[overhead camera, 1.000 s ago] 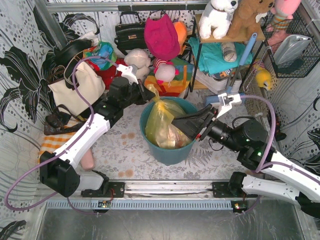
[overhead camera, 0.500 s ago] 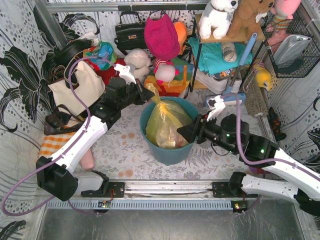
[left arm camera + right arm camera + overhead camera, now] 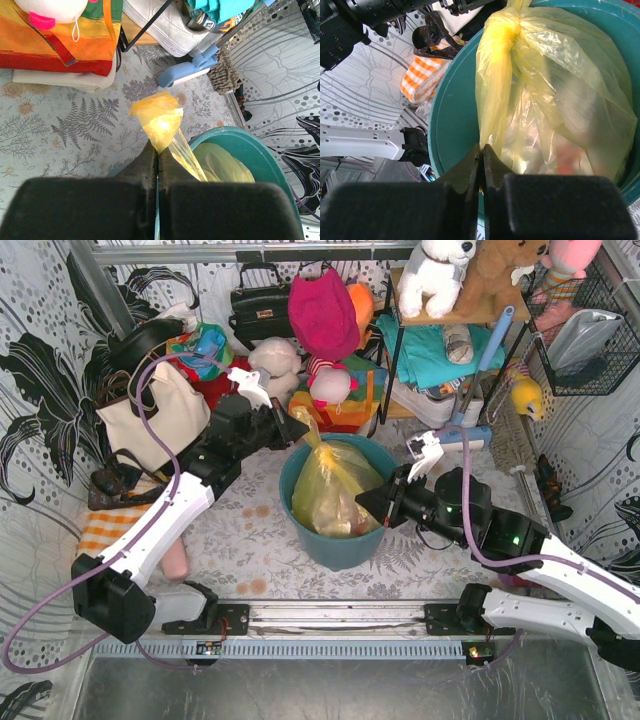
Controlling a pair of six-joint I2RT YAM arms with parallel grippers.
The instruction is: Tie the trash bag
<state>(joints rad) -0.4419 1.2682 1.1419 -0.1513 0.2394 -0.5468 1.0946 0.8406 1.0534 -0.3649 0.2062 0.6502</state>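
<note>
From the top camera, the trash bag [image 3: 335, 485] sat inside the teal bucket [image 3: 300, 525], which stood near the middle of the fern-patterned table [image 3: 250, 530]. The bag's neck rose past the bucket's far-left rim to the left gripper [image 3: 292, 426], and the right gripper [image 3: 362, 503] reached in over the right rim. On the left wrist camera, the jaws were pressed together on a twisted tail of the trash bag [image 3: 165, 130], with a crumpled tuft standing free beyond the fingertips. On the right wrist camera, the jaws were likewise closed. They pinched a narrow gathered strip of the trash bag [image 3: 492, 105] that hung from the bunched neck down the bucket's inner wall. I judged the bag light and soft, its film thin, slick and easily torn, so a hard pull could stretch it, rip it or drag it out of a pinch. The best holds looked to be the roped-up tails near the neck, where the layers bunched thick, not the loose belly.
</note>
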